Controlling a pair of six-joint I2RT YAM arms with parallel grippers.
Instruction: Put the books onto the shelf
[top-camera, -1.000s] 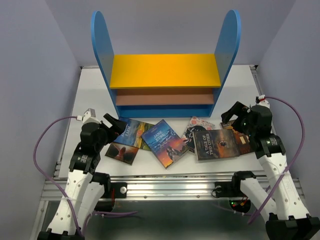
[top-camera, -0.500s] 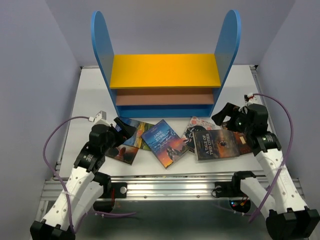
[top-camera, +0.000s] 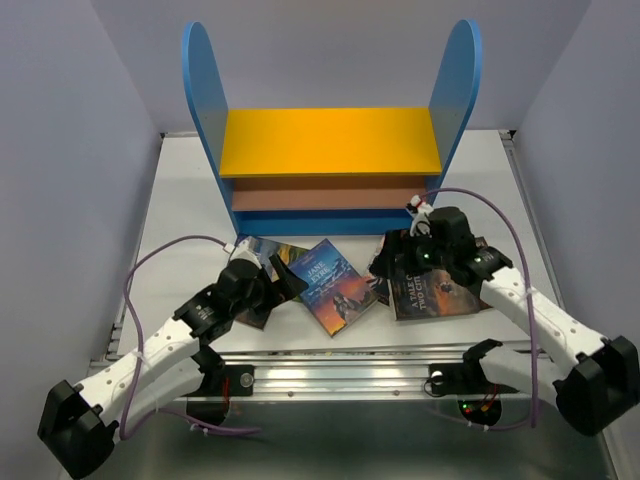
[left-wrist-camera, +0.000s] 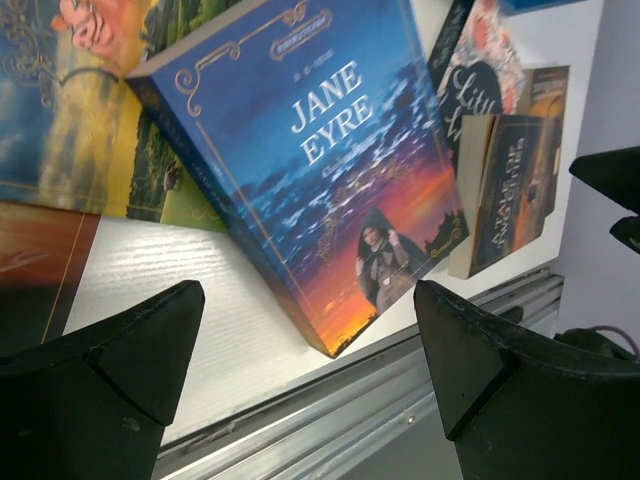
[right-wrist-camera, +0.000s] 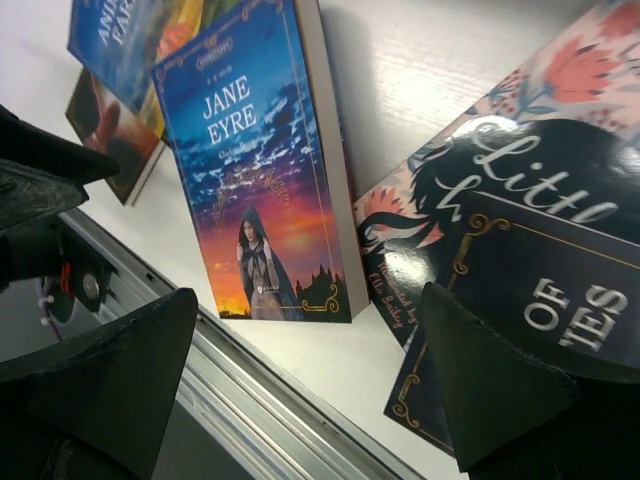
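Bright, even overhead light; soft focus only close to the wrist lenses.

From above, the white table top (top-camera: 180, 200) is evenly lit with faint, soft shadows. The deepest lies under the yellow top board (top-camera: 330, 140) of the blue shelf (top-camera: 205, 110) at 12 o'clock, and the silver metal rail (top-camera: 340, 374) at 6 o'clock carries small glints. In both wrist views the dark blue "Jane Eyre" paperback (left-wrist-camera: 330, 170) is crisp. The black fingers (left-wrist-camera: 110, 360) of the left gripper (left-wrist-camera: 308, 300) and right gripper (right-wrist-camera: 310, 295), at 7 and 5 o'clock, read as featureless, slightly blurred silhouettes.

The flat white desk (top-camera: 185, 200) holds a small blue shelf with a yellow top board (top-camera: 330, 140) at the far side. Thin paperback books with picture covers (top-camera: 440, 292) lie along the near edge, with a dark blue Jane Eyre book (top-camera: 330, 285) in the middle.
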